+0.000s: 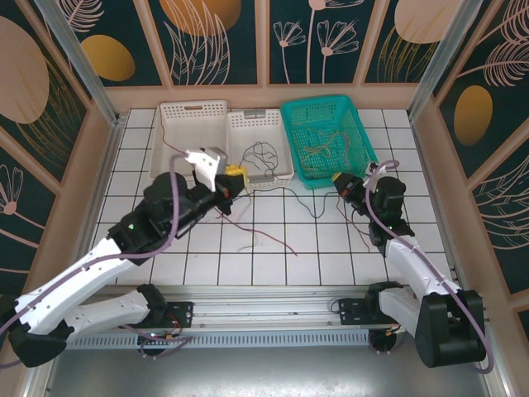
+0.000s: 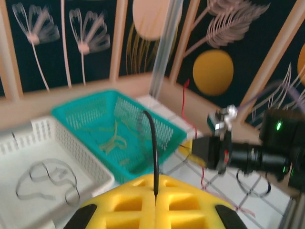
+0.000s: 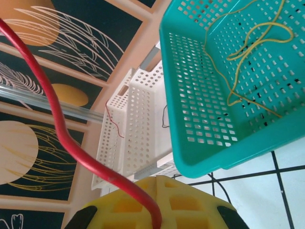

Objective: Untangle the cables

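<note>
My left gripper (image 1: 235,176) hovers at the front of the white trays, its yellow fingers (image 2: 119,205) shut on a thin black cable (image 2: 153,143) that stands up from the pads. My right gripper (image 1: 340,181) sits in front of the teal basket (image 1: 318,101), shut on a red cable (image 3: 62,138) that arcs up and to the left. Between the two arms, thin red and black strands (image 1: 269,236) trail loosely over the tiles. Yellow-olive cables (image 3: 248,43) lie curled in the teal basket. Another black cable (image 1: 263,155) is coiled in the right white tray.
Two white perforated trays (image 1: 190,107) stand side by side at the back, left of the teal basket. Wooden walls with patterned panels (image 1: 219,33) close the table on three sides. The arms' bases and a metal rail (image 1: 273,310) run along the near edge.
</note>
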`<state>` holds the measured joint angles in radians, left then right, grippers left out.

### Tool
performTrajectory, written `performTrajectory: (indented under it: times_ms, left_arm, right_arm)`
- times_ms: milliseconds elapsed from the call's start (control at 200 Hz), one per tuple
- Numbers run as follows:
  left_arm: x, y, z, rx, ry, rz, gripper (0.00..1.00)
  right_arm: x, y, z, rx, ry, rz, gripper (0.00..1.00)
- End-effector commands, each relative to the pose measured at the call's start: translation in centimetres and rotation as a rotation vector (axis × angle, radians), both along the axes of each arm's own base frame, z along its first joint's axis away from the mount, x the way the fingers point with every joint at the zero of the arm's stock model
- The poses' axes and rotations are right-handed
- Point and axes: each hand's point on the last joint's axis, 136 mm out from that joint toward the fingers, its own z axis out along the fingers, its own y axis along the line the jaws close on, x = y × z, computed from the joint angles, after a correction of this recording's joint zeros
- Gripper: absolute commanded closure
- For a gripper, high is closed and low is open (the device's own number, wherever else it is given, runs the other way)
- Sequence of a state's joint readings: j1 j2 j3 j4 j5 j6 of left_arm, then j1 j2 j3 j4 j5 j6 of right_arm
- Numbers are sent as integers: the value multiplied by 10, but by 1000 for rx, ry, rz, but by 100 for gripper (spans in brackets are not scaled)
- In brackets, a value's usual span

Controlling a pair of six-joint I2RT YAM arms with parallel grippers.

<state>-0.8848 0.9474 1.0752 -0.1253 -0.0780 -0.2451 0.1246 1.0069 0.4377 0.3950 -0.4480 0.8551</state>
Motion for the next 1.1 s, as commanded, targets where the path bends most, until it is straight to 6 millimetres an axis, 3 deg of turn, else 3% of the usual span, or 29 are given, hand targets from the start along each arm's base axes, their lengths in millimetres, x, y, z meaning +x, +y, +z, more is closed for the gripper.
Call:
performTrajectory:
  times_ms: [0,145,295,480,756,1096]
  left_arm:
    - [6,8,28,49,-74,56,100]
    - [15,7,60,53,-150,94,100]
    - [33,9,85,62,-248,187,100]
    - [70,8,105,45,-305,254,100]
    - [128,-1,100,57,-336,342,100]
    - [213,7,63,41,-270,419,100]
  right_arm:
    - [2,-5,-8,0,5,-20,100]
    - [-1,-3,-12,5,7,-5,100]
    - [-5,2,0,4,-44,31,100]
    - [-13,5,16,4,-109,62,100]
    - [-26,9,29,-20,-170,97,100]
    - [-37,14,37,-32,-221,137,100]
